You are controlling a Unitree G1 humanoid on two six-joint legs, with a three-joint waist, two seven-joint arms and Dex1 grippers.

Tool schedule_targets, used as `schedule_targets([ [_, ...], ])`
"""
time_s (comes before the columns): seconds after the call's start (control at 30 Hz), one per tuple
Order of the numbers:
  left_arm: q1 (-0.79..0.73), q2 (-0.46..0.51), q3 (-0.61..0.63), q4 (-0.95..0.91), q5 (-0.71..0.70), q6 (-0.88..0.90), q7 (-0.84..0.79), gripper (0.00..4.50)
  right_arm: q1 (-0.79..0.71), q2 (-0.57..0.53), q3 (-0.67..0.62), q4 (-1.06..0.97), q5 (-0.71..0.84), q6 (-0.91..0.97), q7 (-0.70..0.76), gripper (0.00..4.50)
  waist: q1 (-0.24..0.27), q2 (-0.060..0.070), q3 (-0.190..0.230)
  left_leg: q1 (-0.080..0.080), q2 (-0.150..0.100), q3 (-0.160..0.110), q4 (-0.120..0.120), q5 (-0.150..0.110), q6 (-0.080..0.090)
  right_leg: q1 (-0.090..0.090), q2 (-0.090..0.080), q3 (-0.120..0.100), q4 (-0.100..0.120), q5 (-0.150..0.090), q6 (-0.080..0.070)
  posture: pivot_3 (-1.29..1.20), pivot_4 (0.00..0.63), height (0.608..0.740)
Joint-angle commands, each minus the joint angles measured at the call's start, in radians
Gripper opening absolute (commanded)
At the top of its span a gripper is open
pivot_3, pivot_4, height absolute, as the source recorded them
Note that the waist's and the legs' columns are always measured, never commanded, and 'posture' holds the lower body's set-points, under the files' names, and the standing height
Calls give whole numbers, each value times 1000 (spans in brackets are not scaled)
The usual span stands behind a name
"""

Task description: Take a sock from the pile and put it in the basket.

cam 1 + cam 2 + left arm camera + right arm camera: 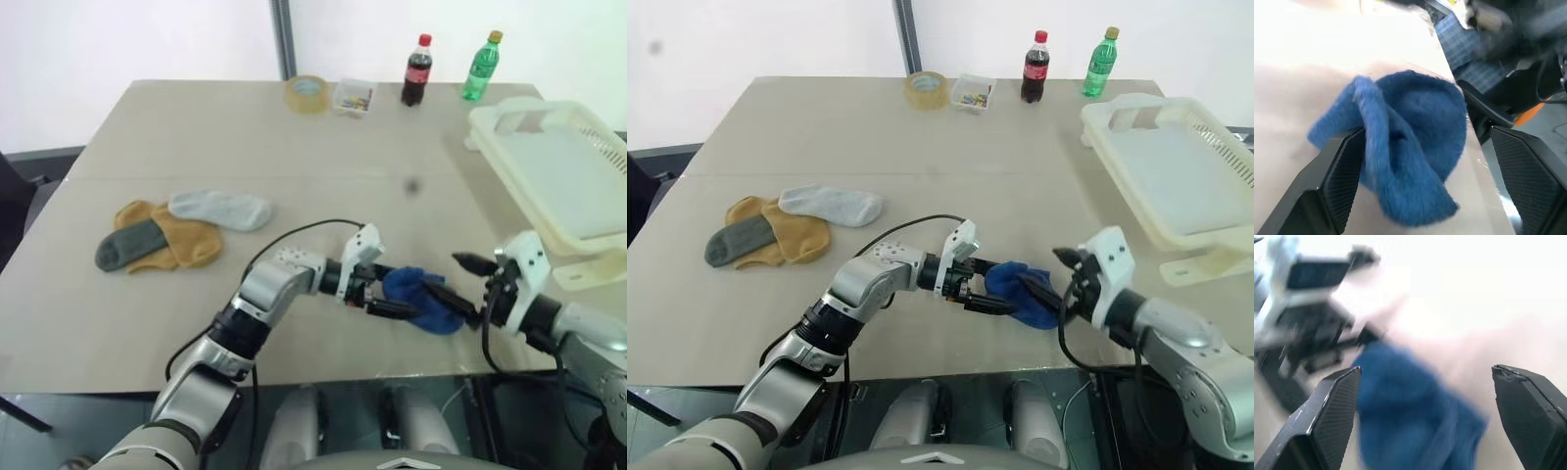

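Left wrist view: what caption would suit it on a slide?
Open left pincer straddling a crumpled blue sock lying on the table.

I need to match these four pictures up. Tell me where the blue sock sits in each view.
Left eye view: blue sock low, right of centre, between both claws.
Right eye view: blue sock low, just right of centre.
Left wrist view: mid-frame, draped against one finger.
Right wrist view: lower middle, blurred.
Shared landmark: the beige table beneath it.
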Motion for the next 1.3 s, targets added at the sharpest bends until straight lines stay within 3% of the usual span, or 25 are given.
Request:
schedule_targets([
  [0.03,-3,40,42,-49,-16,-1,-26,4278,-7,-47,64,32,-63,-9,-23,4367,0,0,0,0,0,0,0,0,0,0,0,0,0,0,0,0,150,740],
  [0.27,8,86,75,-110,-95,89,-79,4278,44,-159,188,127,-226,-104,3,4367,0,0,0,-1,0,1,0,-1,1,0,-1,0,-2,0,0,0,150,740],
  [0.47,-14,90,79,-110,-119,161,-77,4278,21,-146,214,169,-268,-137,7,4367,-2,0,0,-1,0,1,0,-1,1,0,0,0,-2,-2,3,0,150,740],
  [0.8,33,239,74,-134,-133,216,-141,4278,9,-132,251,199,-304,-163,27,4367,-2,0,0,0,0,1,0,-1,1,0,0,1,-1,-2,3,0,150,740],
  [1.03,40,216,131,-182,-222,302,-118,4278,-2,-135,288,240,-317,-183,80,4367,-2,0,0,0,0,1,0,-1,1,0,-1,0,-1,-2,3,0,150,740],
  [1.3,86,214,140,-222,-219,306,-66,4278,-102,-113,513,391,-457,-245,134,4367,-29,-4,-3,2,1,1,0,-1,1,1,2,1,-1,-2,3,0,150,740],
])
